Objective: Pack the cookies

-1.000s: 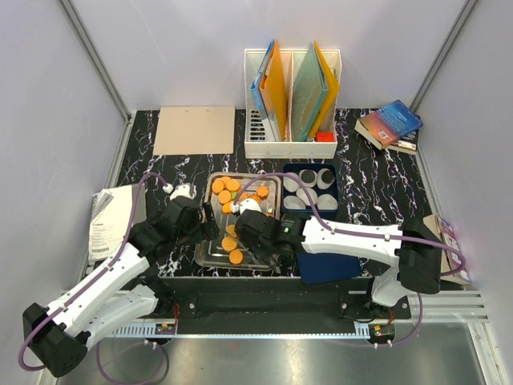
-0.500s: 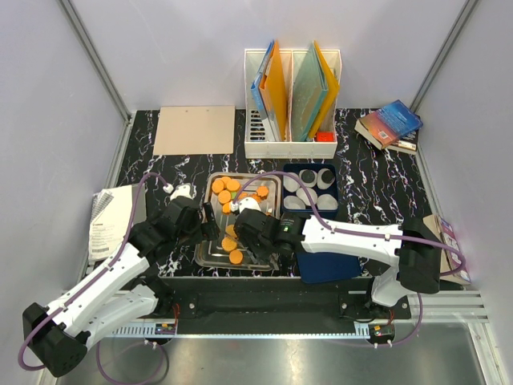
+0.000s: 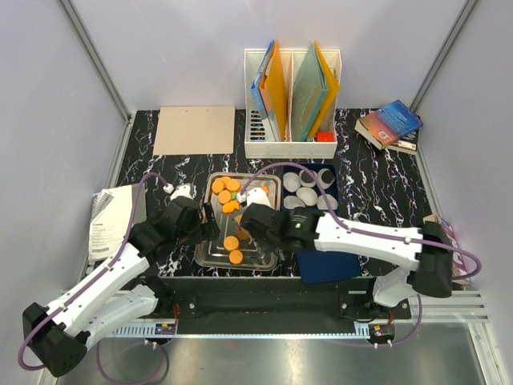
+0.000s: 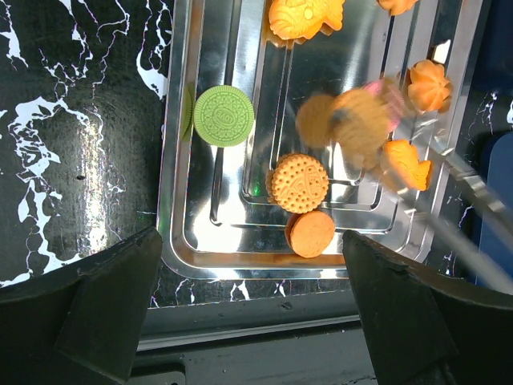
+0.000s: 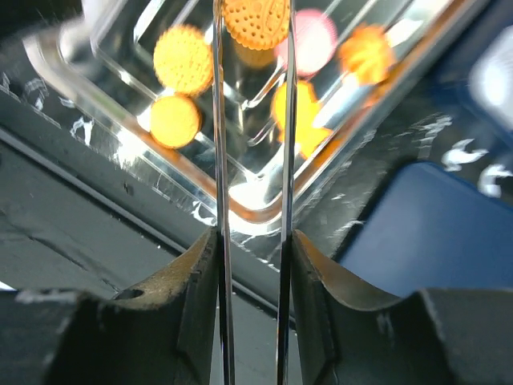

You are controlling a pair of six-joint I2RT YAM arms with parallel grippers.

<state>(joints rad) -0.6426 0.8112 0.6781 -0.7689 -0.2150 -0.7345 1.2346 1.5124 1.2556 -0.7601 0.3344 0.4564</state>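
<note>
Since a second ago the right arm [image 3: 361, 237] has drawn back and swung toward the blue box [image 3: 309, 167], its elbow further right, while the left arm [image 3: 104, 281] has stayed put. From above, most cookies [image 3: 227, 191] lie loose in the steel tray [image 3: 205, 255] on the counter [image 3: 377, 184]. The box with its white paper cups [image 3: 309, 192] sits just to the tray's right, and a blue lid [image 3: 330, 266] lies at the tray's near right corner. In the left wrist view the left gripper [image 4: 252, 249] hovers over the tray's near rim, its fingers [image 4: 104, 305] spread wide with nothing between them. A green cookie [image 4: 224, 115] and a dotted biscuit [image 4: 299, 183] lie flat below, and a blurred cookie [image 4: 357, 120] hangs above the tray. In the right wrist view the right gripper [image 5: 252, 10] has its thin fingers [image 5: 218, 160] clamped on a round orange biscuit [image 5: 255, 24], pinched rim to rim. These pieces look light, stiff and brittle, and would likely slide on polished steel, so a gentle pinch across the width seems right. The tray's raised rim and the box wall likely crowd the route.
</note>
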